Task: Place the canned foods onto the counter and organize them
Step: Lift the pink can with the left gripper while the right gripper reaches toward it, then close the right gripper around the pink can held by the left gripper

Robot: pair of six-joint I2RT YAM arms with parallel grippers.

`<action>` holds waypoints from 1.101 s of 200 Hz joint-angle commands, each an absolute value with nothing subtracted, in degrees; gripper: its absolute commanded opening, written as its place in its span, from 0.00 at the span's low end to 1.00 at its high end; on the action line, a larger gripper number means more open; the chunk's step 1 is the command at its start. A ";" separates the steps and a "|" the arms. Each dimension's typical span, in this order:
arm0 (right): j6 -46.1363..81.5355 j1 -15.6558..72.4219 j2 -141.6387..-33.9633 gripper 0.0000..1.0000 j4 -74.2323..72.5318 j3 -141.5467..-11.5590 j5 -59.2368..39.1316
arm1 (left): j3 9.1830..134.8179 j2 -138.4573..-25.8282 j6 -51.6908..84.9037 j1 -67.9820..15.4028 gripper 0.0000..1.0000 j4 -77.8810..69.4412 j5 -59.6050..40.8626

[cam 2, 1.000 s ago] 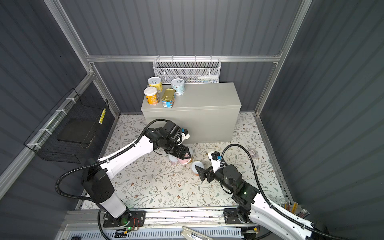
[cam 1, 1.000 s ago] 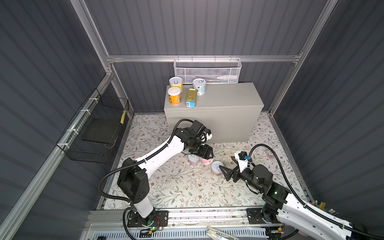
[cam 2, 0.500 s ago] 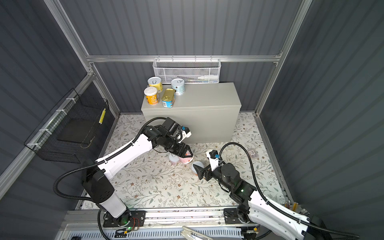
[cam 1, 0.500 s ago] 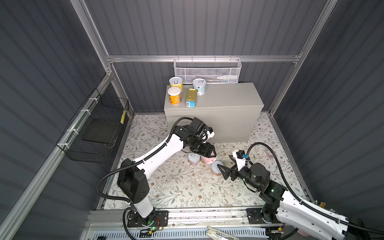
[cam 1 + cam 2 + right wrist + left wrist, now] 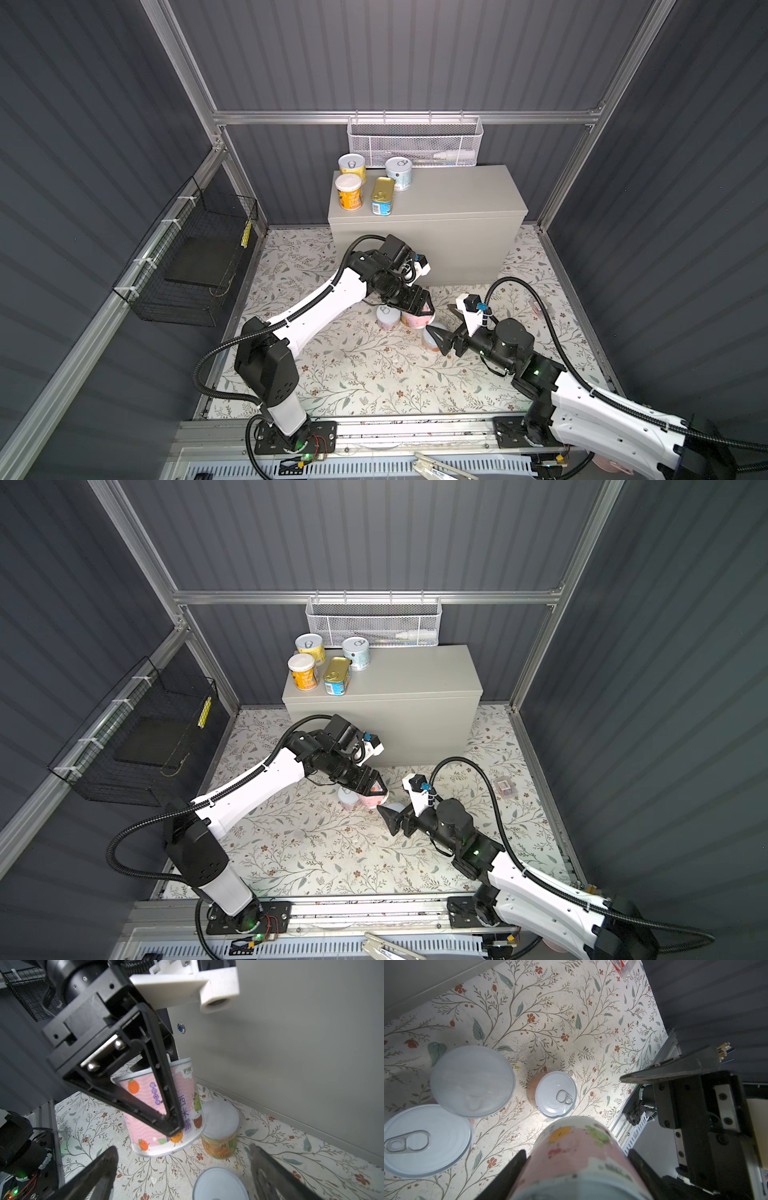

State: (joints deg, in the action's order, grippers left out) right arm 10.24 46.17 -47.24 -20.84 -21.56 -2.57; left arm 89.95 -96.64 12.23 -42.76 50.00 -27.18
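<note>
My left gripper is shut on a pink can, one of the canned foods, and holds it tilted well above the floral floor. In the left wrist view the pink can fills the gap between the black fingers. My right gripper stands open and raised, its fingers pointing at the pink can, above a small orange-labelled can. A pull-tab can and a white-lidded orange can stand beside the pink one. On the counter stand a yellow can, a blue can, an orange can and a gold-topped tin.
A white mesh basket hangs on the back wall above the counter. A black wire basket hangs on the left wall. A small packet lies on the floor at the right. The metal rail runs along the front.
My left gripper has carried the pink can up and a little to the right. My right gripper has slid left, closer to the pink can.
</note>
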 commanded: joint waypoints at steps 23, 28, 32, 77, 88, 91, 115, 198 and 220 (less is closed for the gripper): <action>9.46 46.49 -50.89 0.99 -25.10 -24.32 -4.57 | 90.37 -95.23 12.72 -42.55 0.56 49.83 -30.56; 9.49 46.49 -51.33 0.99 -25.34 -24.44 -4.65 | 90.31 -95.27 12.74 -42.57 0.56 49.83 -30.85; 9.62 46.49 -51.71 0.99 -25.57 -24.64 -4.66 | 90.22 -95.27 12.82 -42.59 0.56 49.76 -30.97; 10.11 46.49 -55.04 0.99 -28.73 -25.52 -5.06 | 88.54 -95.12 13.80 -42.62 0.56 48.52 -32.87; 10.17 46.49 -55.77 0.99 -29.06 -25.92 -5.32 | 88.35 -95.00 13.80 -42.63 0.56 48.52 -32.87; 10.19 46.49 -55.99 0.99 -29.21 -26.00 -5.36 | 88.26 -94.92 13.80 -42.63 0.56 48.52 -32.90; 10.22 46.50 -57.51 0.99 -29.88 -26.71 -6.29 | 87.99 -94.66 13.80 -42.63 0.56 48.52 -33.13; 9.34 47.37 -61.27 0.99 -31.16 -28.38 -7.73 | 88.21 -94.42 13.18 -42.62 0.56 48.75 -33.35; 8.98 47.61 -62.57 0.99 -31.66 -28.79 -8.31 | 88.55 -94.48 12.87 -42.63 0.56 49.02 -33.26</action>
State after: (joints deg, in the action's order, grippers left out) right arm 9.98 47.13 -61.52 -29.45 -27.03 -7.16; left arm 88.01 -96.62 13.28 -42.74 49.74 -30.61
